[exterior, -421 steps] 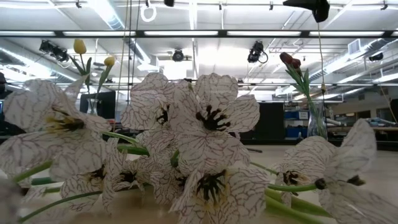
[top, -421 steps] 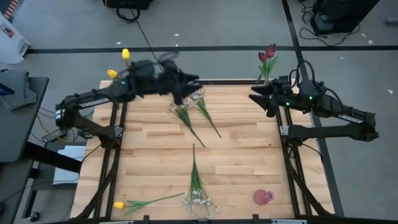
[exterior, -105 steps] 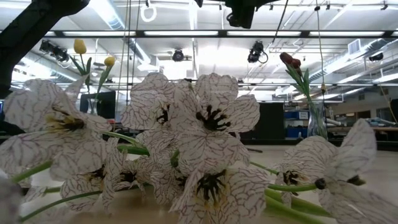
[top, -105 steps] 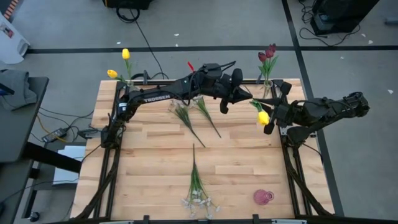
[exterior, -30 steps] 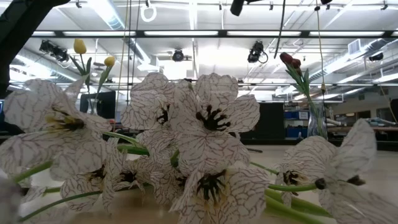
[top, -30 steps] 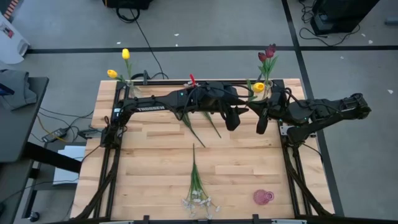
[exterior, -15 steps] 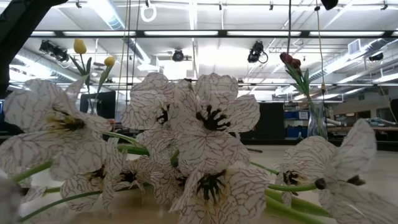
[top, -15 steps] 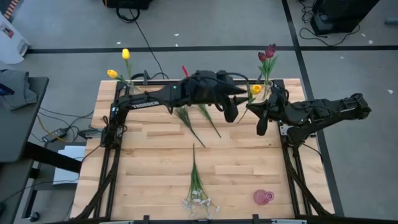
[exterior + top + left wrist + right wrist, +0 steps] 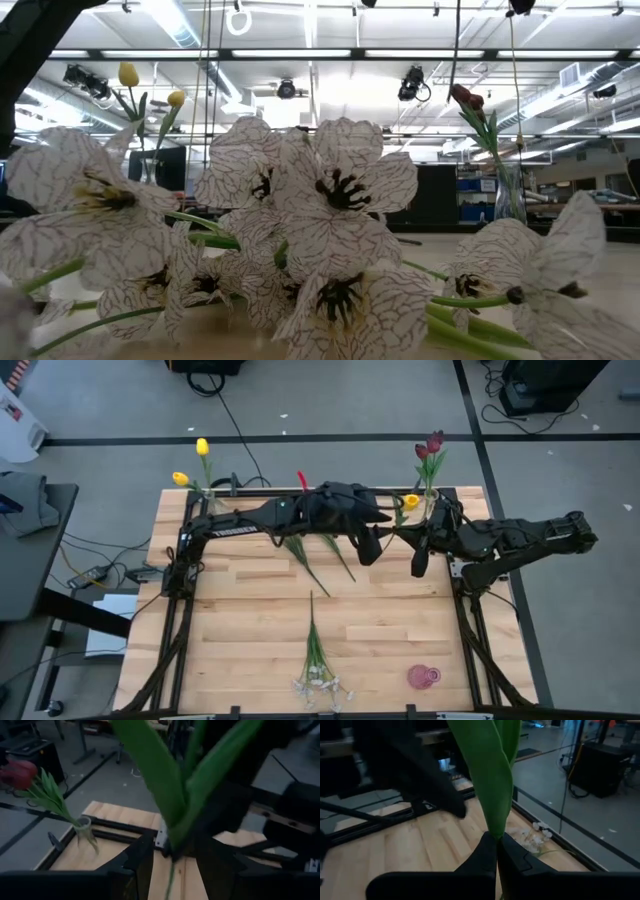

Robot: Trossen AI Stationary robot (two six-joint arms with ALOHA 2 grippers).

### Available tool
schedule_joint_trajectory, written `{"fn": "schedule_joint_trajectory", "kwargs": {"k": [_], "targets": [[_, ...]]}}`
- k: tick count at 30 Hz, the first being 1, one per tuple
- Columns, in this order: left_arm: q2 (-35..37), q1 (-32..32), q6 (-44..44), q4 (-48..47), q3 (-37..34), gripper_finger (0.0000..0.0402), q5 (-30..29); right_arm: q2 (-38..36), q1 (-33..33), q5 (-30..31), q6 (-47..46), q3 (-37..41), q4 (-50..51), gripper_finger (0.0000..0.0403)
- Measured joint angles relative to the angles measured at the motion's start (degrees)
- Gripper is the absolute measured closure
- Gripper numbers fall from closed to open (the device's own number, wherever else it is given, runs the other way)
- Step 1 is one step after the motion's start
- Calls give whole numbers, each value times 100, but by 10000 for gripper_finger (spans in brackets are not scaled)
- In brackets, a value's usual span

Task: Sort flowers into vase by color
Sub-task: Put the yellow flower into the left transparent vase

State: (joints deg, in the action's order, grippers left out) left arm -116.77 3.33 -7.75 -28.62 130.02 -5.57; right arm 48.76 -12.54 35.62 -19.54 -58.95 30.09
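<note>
Near the table's point(image 9: 250, 620) far edge, the left gripper point(image 9: 370, 548) has its fingers partly apart around the green stem of a yellow tulip point(image 9: 410, 502). Just right of it, the right gripper point(image 9: 419, 556) is clamped on the same stem, beside the far-right corner's red-tulip vase point(image 9: 430, 488).

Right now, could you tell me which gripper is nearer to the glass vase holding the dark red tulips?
Right. The right gripper, shut on a yellow tulip, sits just in front of the glass vase; the left gripper is farther toward the table's middle.
</note>
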Motion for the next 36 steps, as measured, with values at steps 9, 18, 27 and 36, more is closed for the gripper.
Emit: {"fn": "schedule_joint_trajectory", "kwargs": {"k": [9, 18, 27, 36], "targets": [[-4, -6, -105, 4, 0, 254, -13, -1, 66, -123, -22, -1, -70, 394], [-4, -8, -195, 305, 0, 254, 29, 87, 79, -253, -8, -1, -143, 394], [-4, -8, -304, 324, 0, 254, 57, 277, 79, -273, -5, -1, -477, 394], [-4, -8, -319, -204, 0, 254, 136, 242, 79, -272, 12, -1, -422, 394]]}}
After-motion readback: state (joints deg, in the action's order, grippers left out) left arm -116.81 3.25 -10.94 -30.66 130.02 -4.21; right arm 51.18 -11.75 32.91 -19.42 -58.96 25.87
